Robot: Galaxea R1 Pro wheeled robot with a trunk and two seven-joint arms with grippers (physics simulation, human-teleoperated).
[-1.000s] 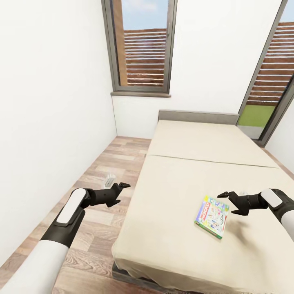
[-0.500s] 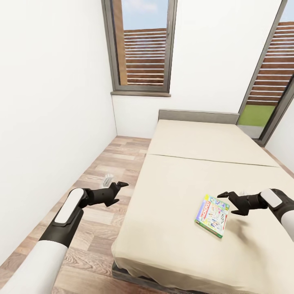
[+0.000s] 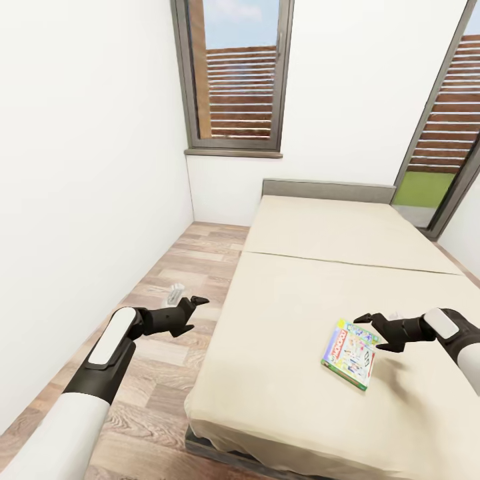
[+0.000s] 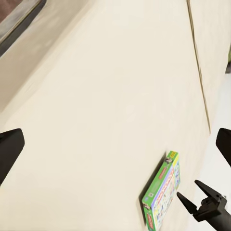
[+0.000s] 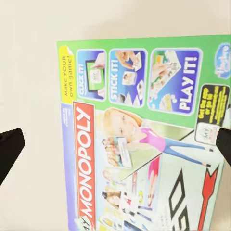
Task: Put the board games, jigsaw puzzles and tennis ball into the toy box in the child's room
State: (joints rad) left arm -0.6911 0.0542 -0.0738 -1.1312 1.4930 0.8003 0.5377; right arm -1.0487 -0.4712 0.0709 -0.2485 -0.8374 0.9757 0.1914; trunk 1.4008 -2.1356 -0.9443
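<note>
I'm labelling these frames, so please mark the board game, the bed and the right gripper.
board game (image 5: 144, 139), right wrist view, middle of its printed lid.
bed (image 3: 320, 233), head view, bare mattress near the headboard.
right gripper (image 3: 369, 322), head view, between its open fingertips.

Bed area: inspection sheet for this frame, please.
Surface: low bed with plain beige mattress, thin grey frame; wood-plank floor beside it.
Job's things: one flat green-edged Monopoly game box lying flat on the mattress near its foot end.
Clutter: small white object on the floor by the wall, too small to identify.
Grippers: left gripper open over the floor; right gripper open above the box, jaws apart from it.
Cables: nothing seen.
Surroundings: white walls, grey-framed windows.
</note>
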